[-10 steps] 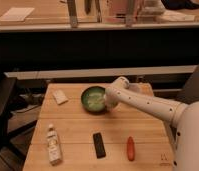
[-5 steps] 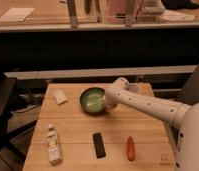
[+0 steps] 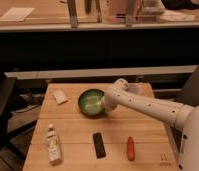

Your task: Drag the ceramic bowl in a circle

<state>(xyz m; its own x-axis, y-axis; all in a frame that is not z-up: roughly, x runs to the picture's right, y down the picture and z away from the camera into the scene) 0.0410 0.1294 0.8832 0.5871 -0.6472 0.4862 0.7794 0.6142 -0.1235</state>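
1. Ceramic bowl point(image 3: 89, 102): on the far half of the worktop point(image 3: 78, 131), roughly mid-width, upright, glossy green with a paler inside.
2. End effector point(image 3: 105, 102): at the bowl's right rim, brought in from the right on the white arm point(image 3: 143, 102). Closed tight, by the look of it pinched on that rim, though the exact contact is hard to make out.
3. Against half a second and a full second ago: bowl and gripper moved slightly. Similar arm pose, same closed grip, bowl shifted a little to the left. Also a shade closer to the near edge.
4. Meaning for the task, as a judgement: hold apparently secured, and a slow slide under way. Circle barely begun, with most of the loop probably yet to trace.
5. Room for the loop: white packet point(image 3: 59, 97) left of the bowl, near but apart. Bottle point(image 3: 53, 145) at near left, black bar point(image 3: 98, 145) at near centre and orange stick point(image 3: 130, 148) at near right, all well apart from the bowl.
6. Next move, probably: a tight, flat slide, kept short on the left to miss the packet.
7. Risk: rim slipping out of a one-sided pinch, or the bowl tipping if pulled upward instead of slid.
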